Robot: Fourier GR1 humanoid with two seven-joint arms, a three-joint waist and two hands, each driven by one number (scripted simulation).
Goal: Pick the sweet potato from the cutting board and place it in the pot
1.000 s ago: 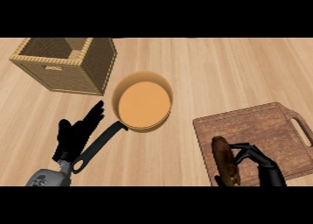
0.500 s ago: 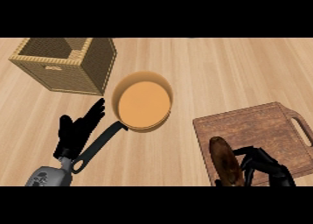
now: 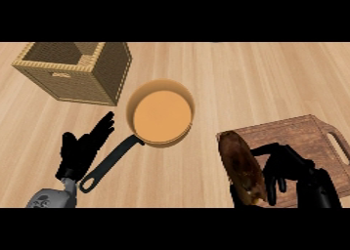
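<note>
Above the cutting board [image 3: 308,141], at its near left corner, we see the sweet potato [image 3: 241,165], a long brown shape held up off the board, with its near end reaching the lower limit of the view. Just to the right of it is our right hand [image 3: 302,175]. The fingers [image 3: 273,184] bend downward beside the sweet potato and the thumb reaches toward its middle, and the vegetable has come up off the board with the hand, so the hand is gripping it. Whether any fingertip touches its far side we cannot tell.

Left of the cutting board, and apart from it, sits the pot [image 3: 162,117], a shallow orange pan with a dark handle [image 3: 111,163] running down and to the left. Our left hand [image 3: 80,149] rests just left of that handle, fingers straight and spread, pointing up and to the right toward the pot. Beyond the pot, farther from the cutting board, stands a woven basket [image 3: 98,75], its open top showing. The board, pot and basket rest on a light wooden counter [image 3: 264,83].
</note>
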